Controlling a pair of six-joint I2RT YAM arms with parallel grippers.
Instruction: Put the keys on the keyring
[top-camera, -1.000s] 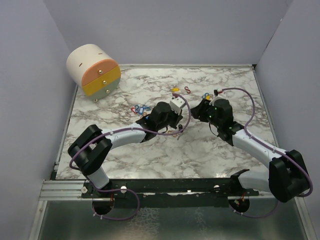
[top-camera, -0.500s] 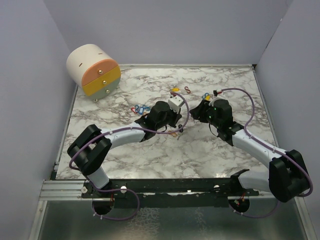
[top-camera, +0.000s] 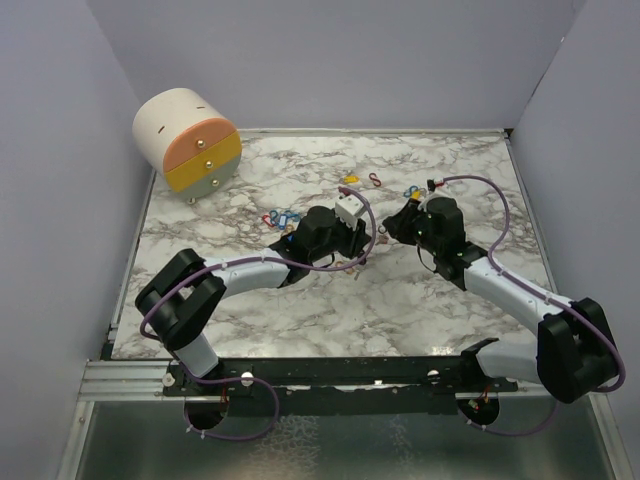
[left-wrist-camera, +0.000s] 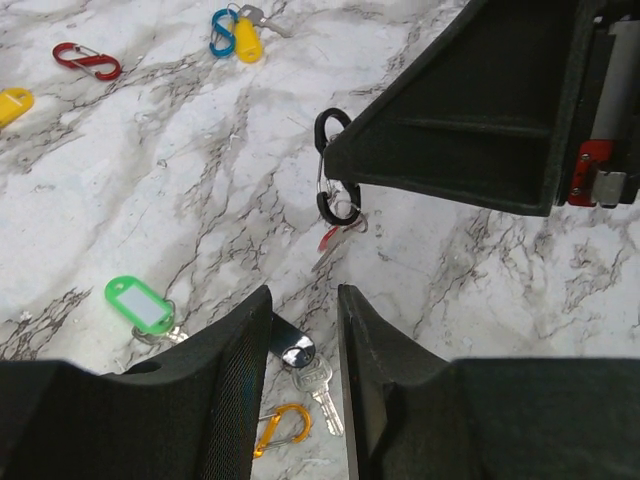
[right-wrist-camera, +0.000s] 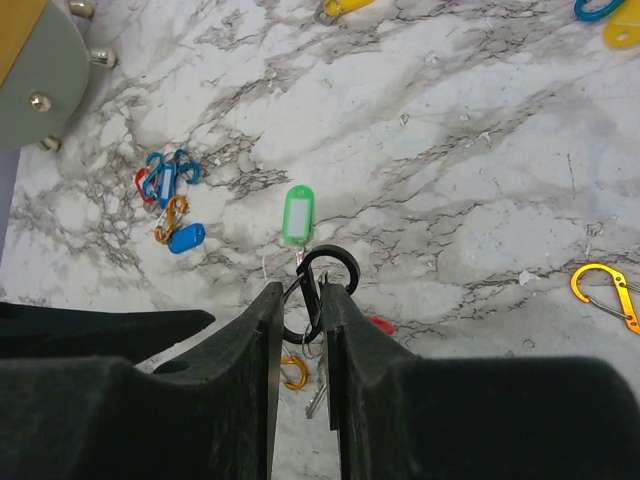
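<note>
The keyring is a black double-loop clip held up off the marble, with my right gripper shut on it; a red-tagged key lies on the table beneath it. Seen from the left wrist, the same keyring pokes out of the right gripper's fingers. Just below it, my left gripper is open. A black-tagged silver key lies on the table between its fingers, untouched. A green key tag rests to the left. In the top view both grippers meet at mid-table.
An orange clip lies by the silver key. Blue tags and clips are clustered left, and another orange clip lies right. A yellow tag and red clip sit further back. A round drawer box stands at the back left corner.
My left gripper's jaws have opened, and the black-tagged key now lies on the table. My right gripper's jaws have narrowed on the keyring.
</note>
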